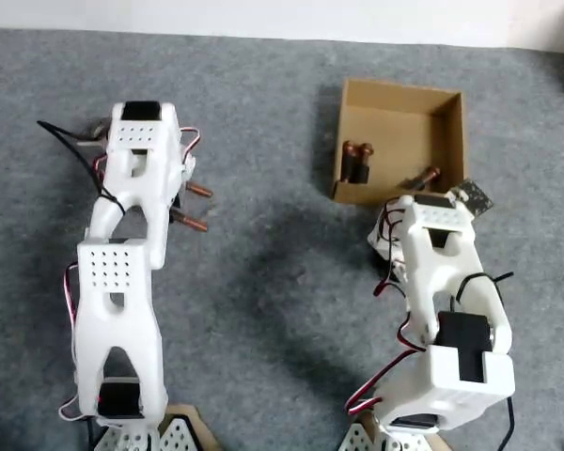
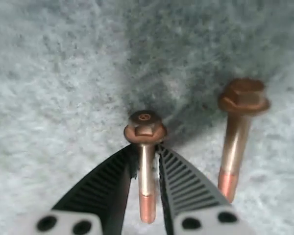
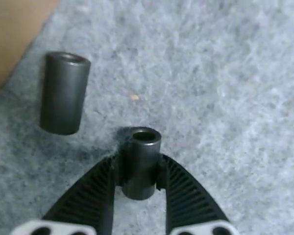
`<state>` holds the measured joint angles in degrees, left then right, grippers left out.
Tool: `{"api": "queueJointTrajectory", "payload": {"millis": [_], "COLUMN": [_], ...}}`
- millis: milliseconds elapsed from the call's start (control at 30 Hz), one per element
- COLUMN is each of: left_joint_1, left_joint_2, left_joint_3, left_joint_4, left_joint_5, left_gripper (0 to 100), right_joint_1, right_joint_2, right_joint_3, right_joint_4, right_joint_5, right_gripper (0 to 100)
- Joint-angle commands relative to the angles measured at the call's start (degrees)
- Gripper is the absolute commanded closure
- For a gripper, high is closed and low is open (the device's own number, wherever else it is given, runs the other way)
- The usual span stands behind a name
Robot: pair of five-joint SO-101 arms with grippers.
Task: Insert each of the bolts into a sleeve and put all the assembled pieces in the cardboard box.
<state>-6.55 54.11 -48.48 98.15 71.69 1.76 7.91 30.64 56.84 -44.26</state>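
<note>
Claws on both arms hang low over a grey, felt-like mat (image 1: 273, 113) that covers the whole table, and a pale strip (image 1: 263, 14) runs along its far edge. The left claw (image 2: 146, 152) is narrowed to a slit around the shank of a copper-coloured bolt (image 2: 145, 129). Its ribbed fingers (image 2: 115, 181) press on either side, and the flanged hex head sticks out just past the fingertips. A second bolt (image 2: 241, 132) lies on the mat just beside this claw, roughly parallel to the held one and apart from it. The right claw (image 3: 140, 164) is closed partway on a dark sleeve (image 3: 143, 147), gripping it by its sides with the open bore pointing away from the wrist. Another sleeve (image 3: 63, 93) lies loose on the mat near this claw, beyond one fingertip and not touching it. The cardboard box (image 1: 448, 122) sits just ahead of the right claw, with assembled pieces (image 1: 357, 162) lying inside it.
</note>
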Motion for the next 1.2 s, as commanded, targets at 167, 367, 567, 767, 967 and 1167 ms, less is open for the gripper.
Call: {"api": "queueJointTrajectory", "payload": {"millis": [167, 367, 567, 767, 967, 1167], "left_joint_1": [1.7, 5.5, 8.8, 9.9, 10.0, 10.0], "left_joint_2": [-3.8, -14.7, -24.7, -29.2, -31.5, -33.0], "left_joint_3": [-3.4, 6.2, 17.3, 20.3, 19.9, 20.0], "left_joint_4": [2.4, 2.5, 2.3, 2.3, 2.3, -1.6], "left_joint_5": [-5.4, -5.5, -9.6, -17.4, -22.7, -22.7], "left_gripper": [100, 100, 100, 100, 99, 99], "right_joint_1": [-1.5, -3.3, -3.8, -4.7, -7.2, -9.4], "right_joint_2": [-2.7, -13.1, -21.7, -32.9, -44.1, -52.3], "right_joint_3": [-2.5, -2.9, 6.1, 18.9, 34.6, 43.0], "right_joint_4": [0.1, 12.3, 2.8, -11.6, -31.5, -40.5], "right_joint_5": [4.6, 7.6, 12.0, 17.7, 24.3, 25.2], "right_gripper": [99.5, 99.5, 99.5, 99.5, 99.5, 99.5]}}
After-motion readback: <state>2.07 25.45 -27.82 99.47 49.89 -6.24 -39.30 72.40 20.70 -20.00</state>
